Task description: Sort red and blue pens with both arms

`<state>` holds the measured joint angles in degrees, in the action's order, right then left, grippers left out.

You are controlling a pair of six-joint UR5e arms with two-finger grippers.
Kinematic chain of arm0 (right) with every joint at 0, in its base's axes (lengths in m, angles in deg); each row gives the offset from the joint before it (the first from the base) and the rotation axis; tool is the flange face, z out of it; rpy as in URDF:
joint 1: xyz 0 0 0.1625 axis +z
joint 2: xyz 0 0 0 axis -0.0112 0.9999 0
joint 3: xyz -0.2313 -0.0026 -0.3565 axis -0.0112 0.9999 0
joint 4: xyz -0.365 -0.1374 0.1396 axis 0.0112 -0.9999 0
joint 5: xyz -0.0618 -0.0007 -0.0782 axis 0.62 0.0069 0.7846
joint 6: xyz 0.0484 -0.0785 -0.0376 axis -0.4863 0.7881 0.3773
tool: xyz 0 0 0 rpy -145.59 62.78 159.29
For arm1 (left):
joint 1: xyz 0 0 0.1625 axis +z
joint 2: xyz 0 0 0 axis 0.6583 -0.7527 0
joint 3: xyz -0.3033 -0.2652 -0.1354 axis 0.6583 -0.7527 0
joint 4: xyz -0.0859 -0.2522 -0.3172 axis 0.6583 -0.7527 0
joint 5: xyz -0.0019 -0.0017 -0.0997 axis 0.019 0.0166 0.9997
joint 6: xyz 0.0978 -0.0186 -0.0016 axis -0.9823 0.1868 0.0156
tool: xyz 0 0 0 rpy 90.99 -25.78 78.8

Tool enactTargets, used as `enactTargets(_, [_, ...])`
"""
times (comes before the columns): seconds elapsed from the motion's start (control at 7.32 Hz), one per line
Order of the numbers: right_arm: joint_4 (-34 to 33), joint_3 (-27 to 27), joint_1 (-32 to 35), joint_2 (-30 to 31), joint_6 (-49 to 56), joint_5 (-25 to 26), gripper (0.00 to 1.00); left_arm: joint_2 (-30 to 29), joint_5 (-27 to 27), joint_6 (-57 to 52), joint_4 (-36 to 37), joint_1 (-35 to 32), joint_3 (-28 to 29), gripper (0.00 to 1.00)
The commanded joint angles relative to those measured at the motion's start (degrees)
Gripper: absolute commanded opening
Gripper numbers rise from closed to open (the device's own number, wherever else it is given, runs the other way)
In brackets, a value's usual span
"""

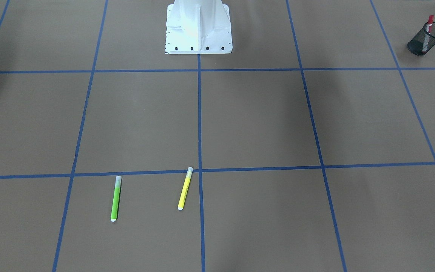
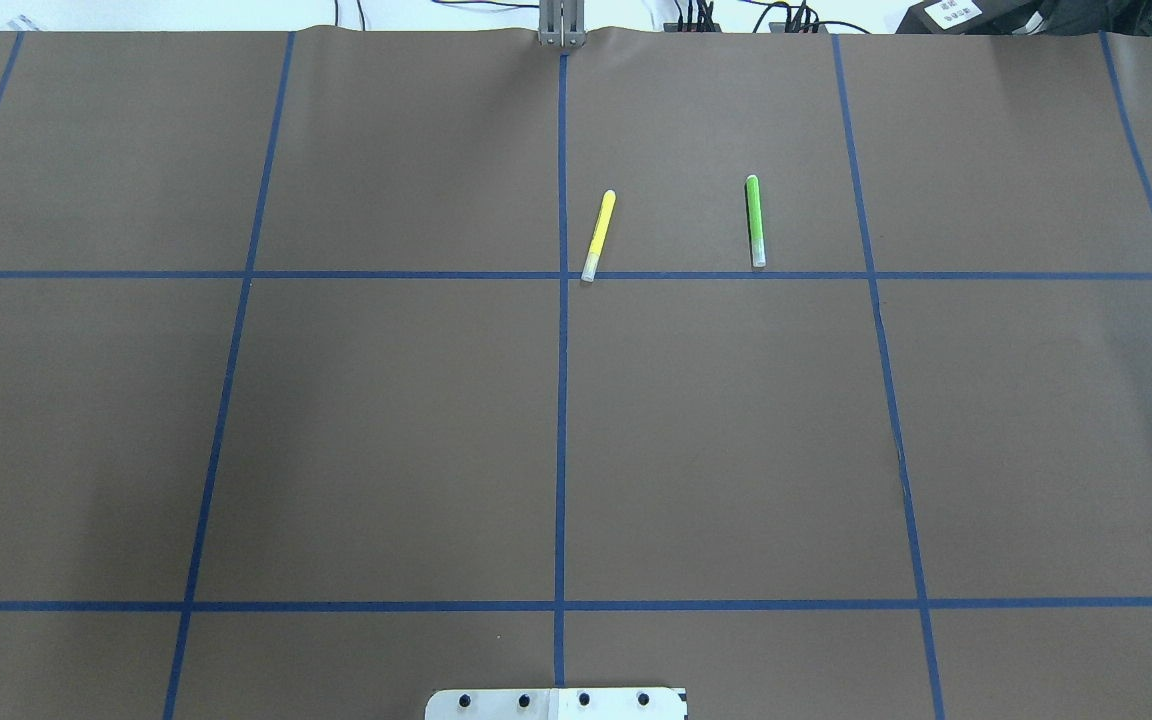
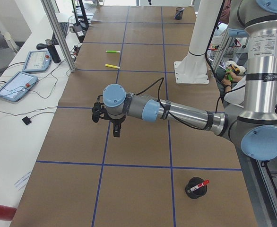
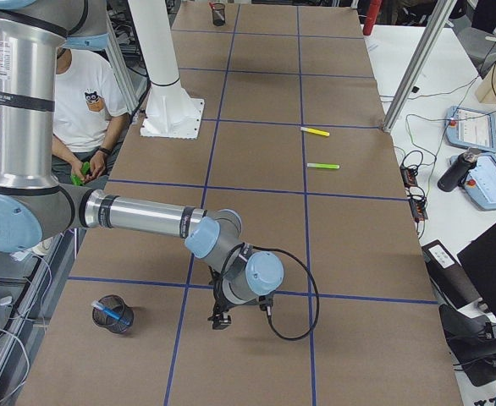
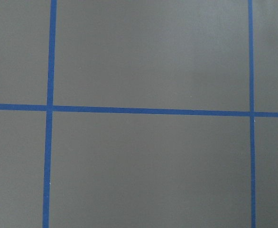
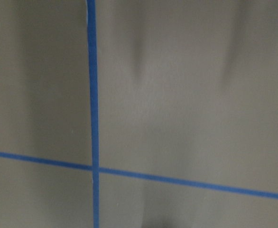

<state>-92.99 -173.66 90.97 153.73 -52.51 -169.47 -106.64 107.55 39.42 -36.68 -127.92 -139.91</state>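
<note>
Closest in the view from the robot's left end, a black mesh cup (image 3: 194, 190) stands on the brown surface (image 2: 386, 430) with the red pen (image 3: 202, 183) leaning inside it, red cap up. Beyond it the left arm (image 3: 186, 113) reaches out high above the surface, and the left hand (image 3: 116, 131) hangs with its fingers pointing down over a blue tape line (image 3: 105, 146), well apart from the cup. The hand is wide open.

At the opposite end a second mesh cup (image 4: 123, 328) holds the blue pen (image 4: 111, 315), which lies slanted across it. The right arm (image 4: 138, 216) stretches past it, and the right hand (image 4: 218, 322) points down near the cup. This hand is wide open too.

Far from both cups, the green highlighter (image 2: 754, 220) and the yellow highlighter (image 2: 599, 235) lie flat on the surface, near each other but not touching.
</note>
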Motion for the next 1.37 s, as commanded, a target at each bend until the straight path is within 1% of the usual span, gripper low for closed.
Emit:
enactTargets(0.0, [8.9,-5.9,0.0,0.0,-12.0,-0.2,1.0,1.1,-10.4,-4.7,0.0,-0.2,-0.8,1.0])
enactTargets(0.14, [11.4,-7.6,0.0,0.0,-12.3,-0.6,1.0,1.1,-14.2,-4.7,0.0,0.0,-0.7,1.0])
enactTargets(0.27, [13.4,-10.6,0.0,-0.1,-16.6,-1.3,1.0,1.1,-14.1,-4.7,0.0,0.0,-0.5,1.0])
enactTargets(0.41, [13.9,-13.5,0.0,-0.6,-20.7,-1.3,1.0,1.2,-13.9,-4.5,0.0,0.0,-1.0,1.0])
enactTargets(0.55, [13.9,-14.9,0.0,-0.6,-20.8,-1.3,1.0,1.2,-13.8,-4.5,-0.1,0.0,-1.0,1.0])
enactTargets(0.82, [15.6,-15.3,-0.3,-0.6,-20.9,-1.3,1.0,1.1,-13.7,-4.2,-0.1,0.0,-2.2,1.0])
enactTargets(1.23, [15.6,-15.1,-0.4,-0.5,-20.9,-1.2,1.0,1.1,-13.6,-4.1,-0.2,0.2,-3.0,1.0])
